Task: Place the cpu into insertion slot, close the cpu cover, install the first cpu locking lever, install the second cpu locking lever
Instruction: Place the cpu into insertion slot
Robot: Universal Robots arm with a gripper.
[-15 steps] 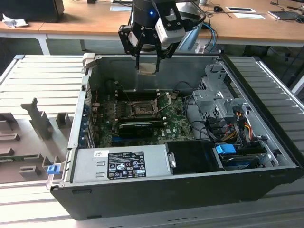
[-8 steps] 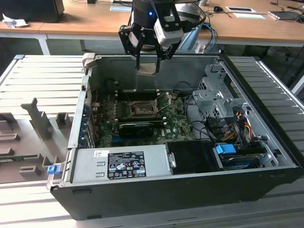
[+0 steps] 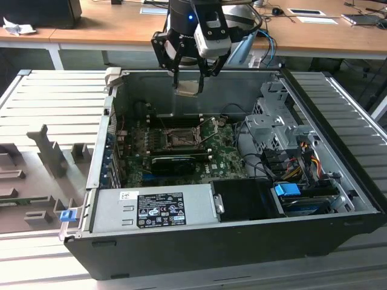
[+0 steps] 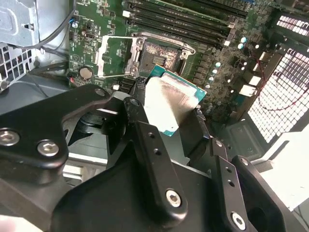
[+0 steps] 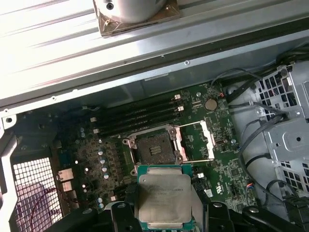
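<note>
The fingers [image 3: 176,75] grasp the cpu [image 5: 162,195] by its edges, in the air above the open computer case [image 3: 199,248], inside which the insertion slot [image 5: 154,146] on the motherboard [image 5: 91,159] shows bare pins, the cpu cover [image 5: 198,140] lifted open beside it.

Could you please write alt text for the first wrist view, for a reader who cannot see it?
The gripper holds the cpu, its metal face toward the camera, over an open computer case. Beyond it, on the green board, lies the empty socket, with its metal cover swung open beside it.
</note>
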